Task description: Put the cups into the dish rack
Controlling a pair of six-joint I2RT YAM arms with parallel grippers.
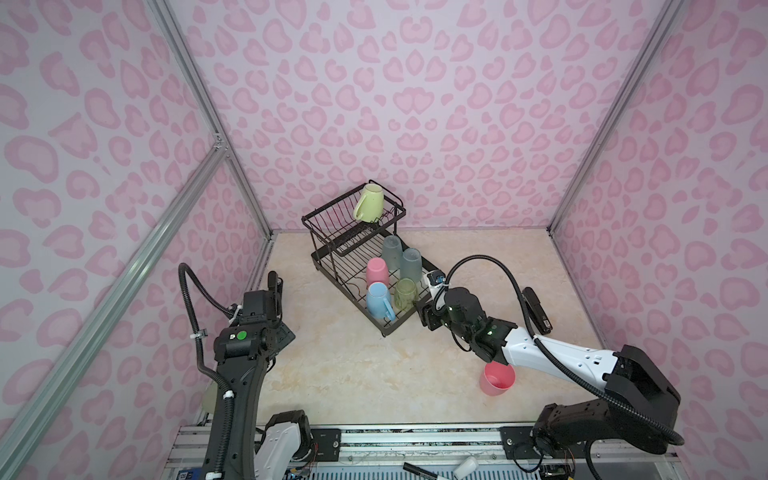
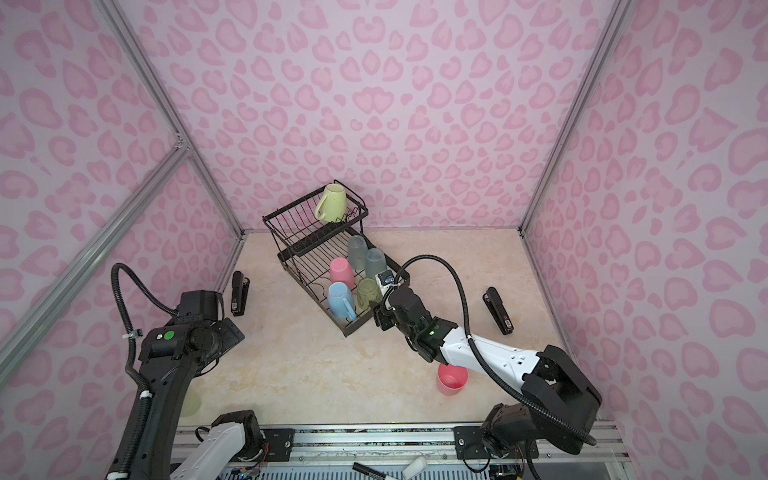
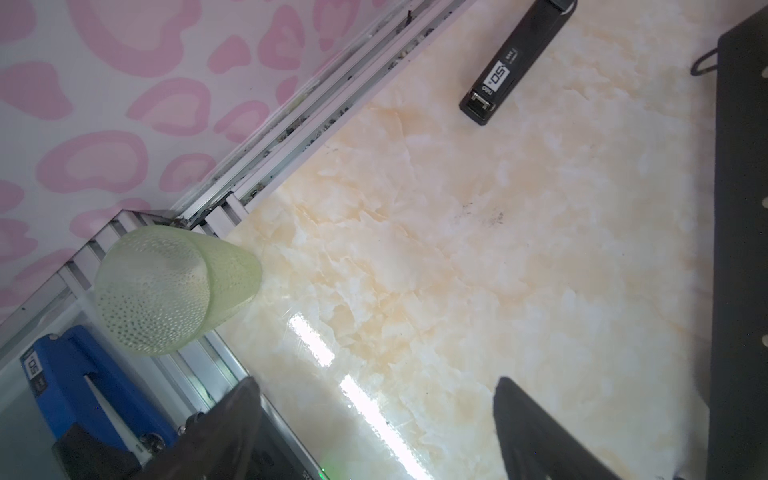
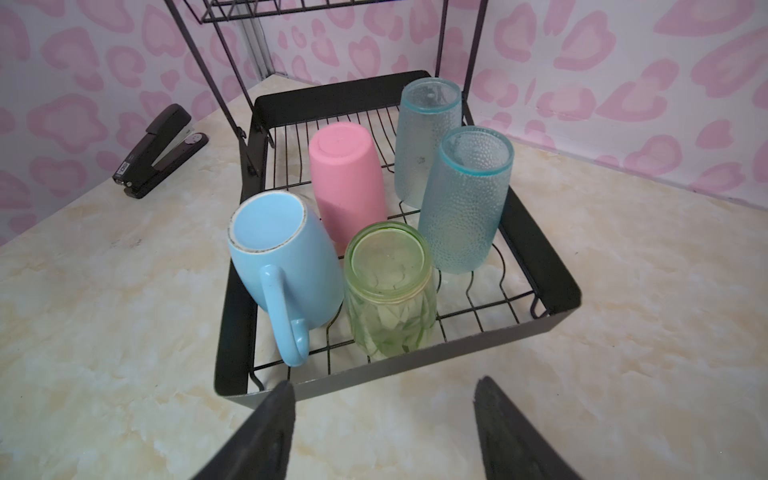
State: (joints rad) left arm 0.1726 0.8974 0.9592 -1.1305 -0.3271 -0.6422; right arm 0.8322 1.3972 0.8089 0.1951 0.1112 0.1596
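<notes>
Nearest me, two cups are standing outside the dish rack [image 4: 536, 249]: one loose green tumbler [image 3: 166, 286] at the left front corner of the table [image 3: 457, 249], one blue stapler [image 3: 83, 395] lying just off it, and one loose pink cup [image 1: 496, 379] hiding partly under my right forearm [image 1: 552, 357]. My left gripper [image 3: 376, 382] is hanging spread, grasping nothing. My right gripper [image 4: 384, 382] is gaping empty, and the rack's front rim is standing between it and five upturned cups on the lower tray: one light-blue mug [image 4: 286, 266], one racked green tumbler [image 4: 390, 291], one racked pink cup [image 4: 345, 178], one nearer blue-grey tumbler [image 4: 465, 199], one farther blue-grey tumbler [image 4: 424, 141]. One left black stapler [image 2: 239, 293] and one right black stapler [image 2: 498, 311] are lying either side. Farthest, one lime mug [image 1: 369, 203] is tilting in the upper basket.
</notes>
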